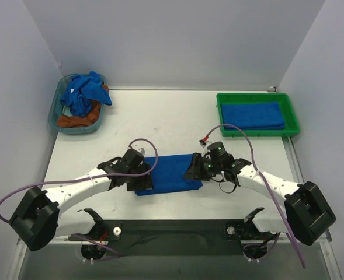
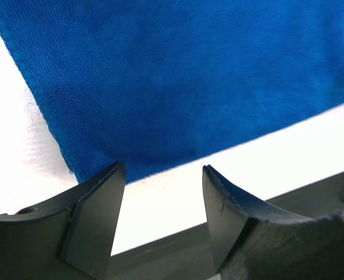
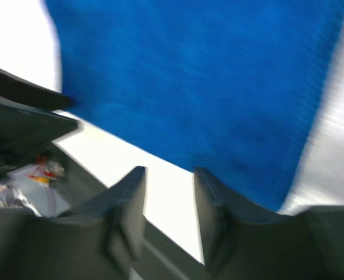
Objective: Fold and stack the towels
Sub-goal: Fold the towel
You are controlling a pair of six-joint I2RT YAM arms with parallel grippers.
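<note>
A blue towel (image 1: 170,173) lies folded flat on the white table between the two arms. My left gripper (image 1: 141,179) is at its left end, open and empty; in the left wrist view the gripper (image 2: 163,169) hangs over the towel's (image 2: 183,81) near edge. My right gripper (image 1: 194,170) is at the towel's right end, open and empty; in the right wrist view the gripper (image 3: 169,172) hangs over the blurred towel's (image 3: 201,81) near edge. A folded blue towel (image 1: 252,115) lies in the green tray (image 1: 291,114).
A clear bin (image 1: 56,112) at the back left holds crumpled blue and orange towels (image 1: 85,99). The table's near edge (image 1: 172,211) runs just below the towel, with the arm bases under it.
</note>
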